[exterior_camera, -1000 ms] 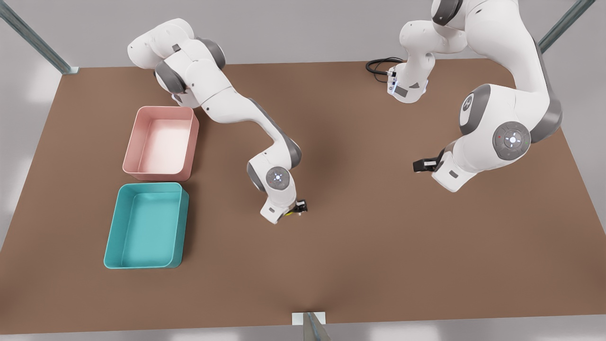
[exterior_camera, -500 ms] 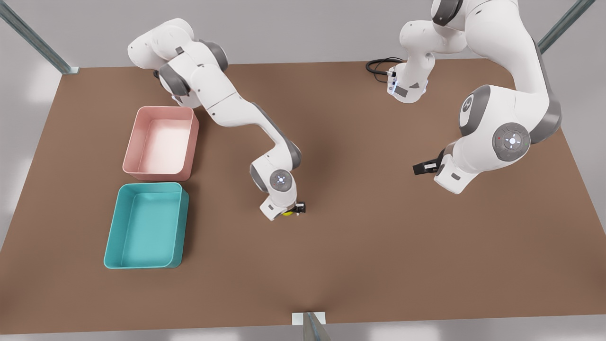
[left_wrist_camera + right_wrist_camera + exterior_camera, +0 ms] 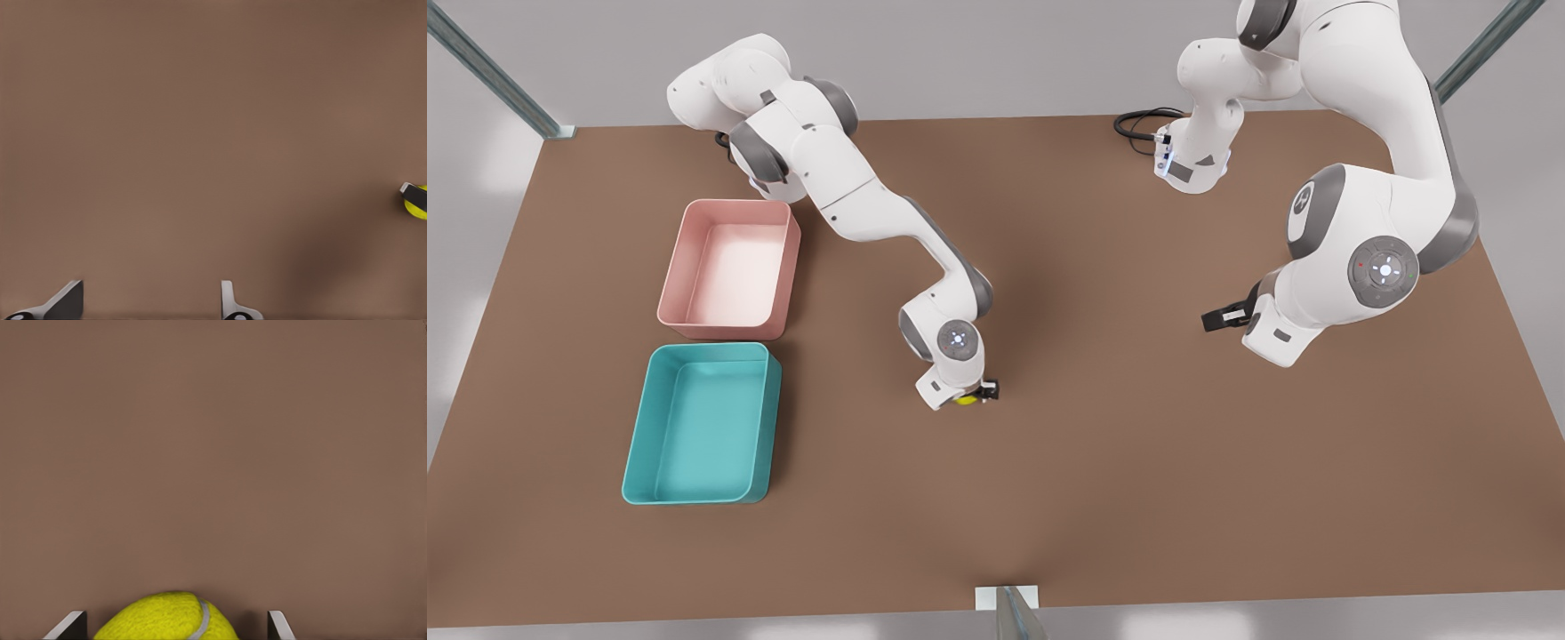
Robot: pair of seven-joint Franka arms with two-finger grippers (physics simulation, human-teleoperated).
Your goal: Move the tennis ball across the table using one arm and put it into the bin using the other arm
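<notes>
Tennis ball (image 3: 167, 618) between right tool's (image 3: 976, 395) spread fingers, ungrasped; clamp centred before lifting; left tool (image 3: 1221, 317) idle, released

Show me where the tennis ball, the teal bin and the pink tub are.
tennis ball (image 3: 167, 618): right wrist view, its fuzzy top between the fingers.
teal bin (image 3: 698, 434): front view, its bare floor.
pink tub (image 3: 734, 271): front view, its bare floor.

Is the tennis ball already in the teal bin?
No: in the front view the tennis ball sits at the right pincer mid-table, well apart from the teal bin, whose floor is bare.
</notes>
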